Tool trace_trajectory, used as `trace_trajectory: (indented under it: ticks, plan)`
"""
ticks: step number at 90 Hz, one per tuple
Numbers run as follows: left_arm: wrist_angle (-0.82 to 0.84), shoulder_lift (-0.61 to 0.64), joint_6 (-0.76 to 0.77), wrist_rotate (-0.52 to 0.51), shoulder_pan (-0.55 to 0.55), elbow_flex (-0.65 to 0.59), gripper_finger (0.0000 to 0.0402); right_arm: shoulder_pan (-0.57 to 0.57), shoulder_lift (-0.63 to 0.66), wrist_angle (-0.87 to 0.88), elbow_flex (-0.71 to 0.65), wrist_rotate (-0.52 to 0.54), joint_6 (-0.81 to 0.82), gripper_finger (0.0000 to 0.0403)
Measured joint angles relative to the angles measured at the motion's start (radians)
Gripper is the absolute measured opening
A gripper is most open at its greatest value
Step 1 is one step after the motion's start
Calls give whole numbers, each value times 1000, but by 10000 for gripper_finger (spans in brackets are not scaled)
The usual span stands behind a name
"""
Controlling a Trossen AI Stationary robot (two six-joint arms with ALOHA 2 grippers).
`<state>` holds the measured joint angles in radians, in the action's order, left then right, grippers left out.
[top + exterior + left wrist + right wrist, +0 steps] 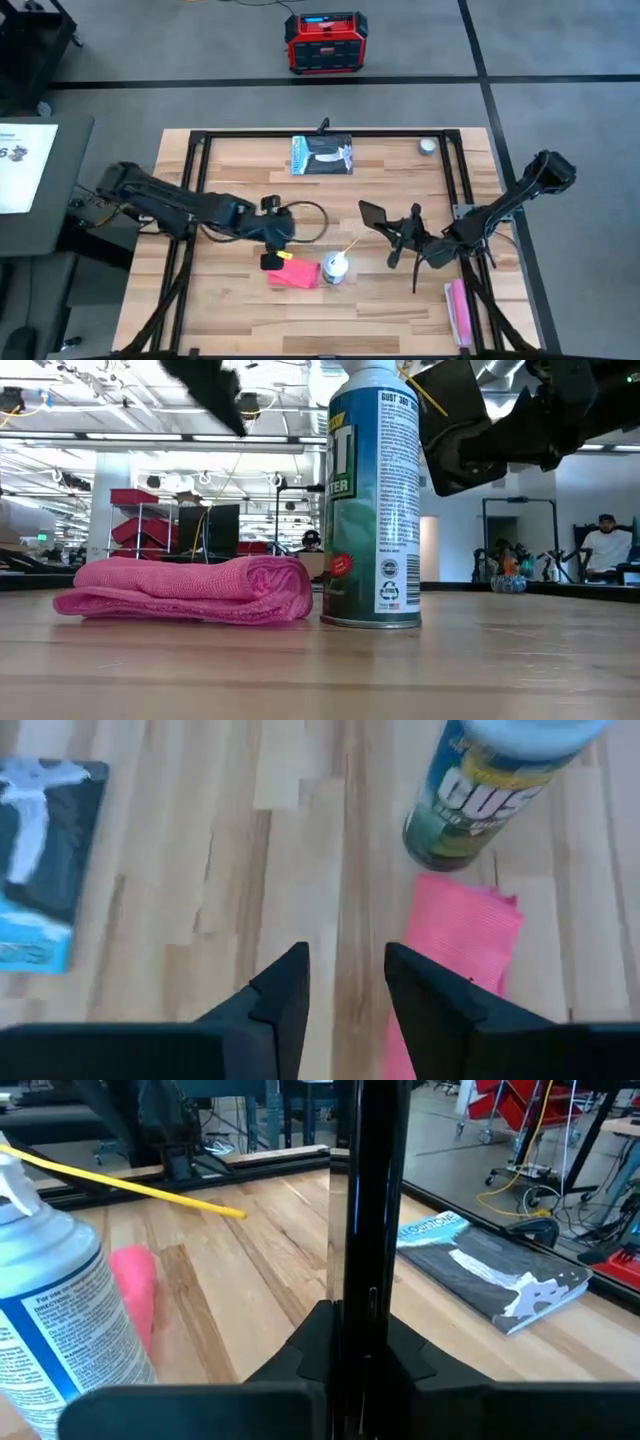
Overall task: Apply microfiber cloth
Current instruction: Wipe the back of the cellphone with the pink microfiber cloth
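The folded microfiber cloth (294, 273) lies near the bench's (240, 310) front edge, touching the spray can (335, 268). The left gripper (345, 982) hovers beside it, slightly parted, empty. The right gripper (357, 1342) clamps a black phone (373, 213) edge-on over open mid-bench.

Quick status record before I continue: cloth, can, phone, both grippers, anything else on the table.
microfiber cloth: folded, lying flat on the table, beside the spray can, not gripped
spray can: upright, yellow straw attached, just right of the cloth
left gripper: above the cloth's edge, jaws open, empty
right gripper: right of the can, jaws shut on the black phone, held off the table
packaged item: flat at the table's far side
pink oblong object: near right edge
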<state>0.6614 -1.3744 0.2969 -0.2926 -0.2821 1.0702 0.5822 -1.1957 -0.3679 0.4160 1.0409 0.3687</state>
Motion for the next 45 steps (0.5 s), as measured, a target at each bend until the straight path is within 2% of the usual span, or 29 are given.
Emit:
trace_trajectory:
  ticks: [10,20,31,45]
  plan:
    - [-194,32,52,25,0,-179,117,-10,0,1,0,-6,0,17]
    - [-339,32,71,78,1,-287,117,-41,0,2,0,-30,0,16]
    - [-521,32,69,81,1,-346,117,-92,0,10,0,-80,0,16]
    - [-531,32,58,125,2,-360,117,-148,0,13,0,-126,0,16]
